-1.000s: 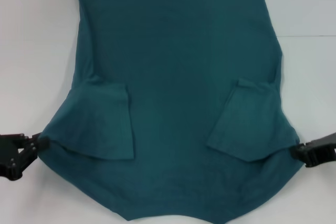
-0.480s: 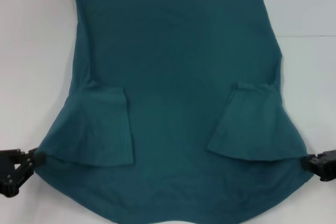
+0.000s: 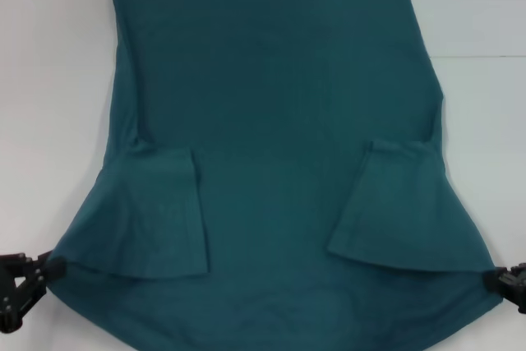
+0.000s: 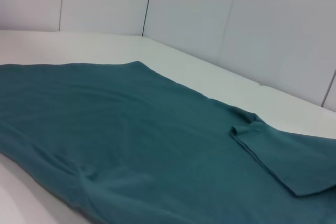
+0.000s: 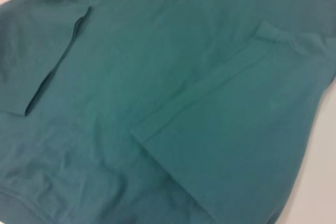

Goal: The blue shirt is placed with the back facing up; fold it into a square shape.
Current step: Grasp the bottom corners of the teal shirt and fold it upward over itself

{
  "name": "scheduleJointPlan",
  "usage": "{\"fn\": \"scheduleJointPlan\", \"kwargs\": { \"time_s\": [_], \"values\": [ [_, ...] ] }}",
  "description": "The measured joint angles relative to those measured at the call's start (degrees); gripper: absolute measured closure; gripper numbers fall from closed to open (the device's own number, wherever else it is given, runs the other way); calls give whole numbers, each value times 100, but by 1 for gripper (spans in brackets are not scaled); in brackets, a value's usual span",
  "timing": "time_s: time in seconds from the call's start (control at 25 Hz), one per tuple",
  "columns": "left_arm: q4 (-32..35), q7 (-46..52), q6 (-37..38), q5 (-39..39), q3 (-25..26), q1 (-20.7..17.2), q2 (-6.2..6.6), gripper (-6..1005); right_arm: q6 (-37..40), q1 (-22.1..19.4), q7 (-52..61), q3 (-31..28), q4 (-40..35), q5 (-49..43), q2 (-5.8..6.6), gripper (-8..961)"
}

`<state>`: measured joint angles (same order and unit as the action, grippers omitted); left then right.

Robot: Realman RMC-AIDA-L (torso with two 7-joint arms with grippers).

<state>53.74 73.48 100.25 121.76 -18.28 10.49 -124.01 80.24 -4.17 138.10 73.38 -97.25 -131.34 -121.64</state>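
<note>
With its far part on the white table (image 3: 49, 80) and its shoulder end held up, the blue shirt (image 3: 275, 96) is spread between the two pincers, and both short sleeves are folded inward onto the body. The left gripper (image 3: 45, 270) is seen at the near left corner of the cloth, closed on the shoulder edge (the fabric is pulled to a point there). The right gripper (image 3: 496, 279) is found at the opposite near corner, closed on the other shoulder edge in the same way. From each pincer the cloth is drawn away toward the far hem, which lies straight across the table. The left sleeve (image 3: 152, 211) and right sleeve (image 3: 394, 203) are placed just inward of their grippers.
</note>
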Motion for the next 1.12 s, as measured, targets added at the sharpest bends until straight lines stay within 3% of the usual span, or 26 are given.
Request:
{"fn": "scheduleJointPlan", "kwargs": {
  "time_s": [0.48, 0.68, 1.12],
  "values": [
    [-56, -175, 82, 7, 6, -153, -26, 955, 4, -547, -456, -185, 28, 554, 0, 937],
    [-57, -243, 435, 6, 207, -226, -27, 955, 61, -704, -566, -210, 31, 753, 0, 937],
    [-48, -185, 581, 6, 391, -151, 0, 955, 43, -532, -553, -243, 30, 917, 5, 938]
  ]
}}
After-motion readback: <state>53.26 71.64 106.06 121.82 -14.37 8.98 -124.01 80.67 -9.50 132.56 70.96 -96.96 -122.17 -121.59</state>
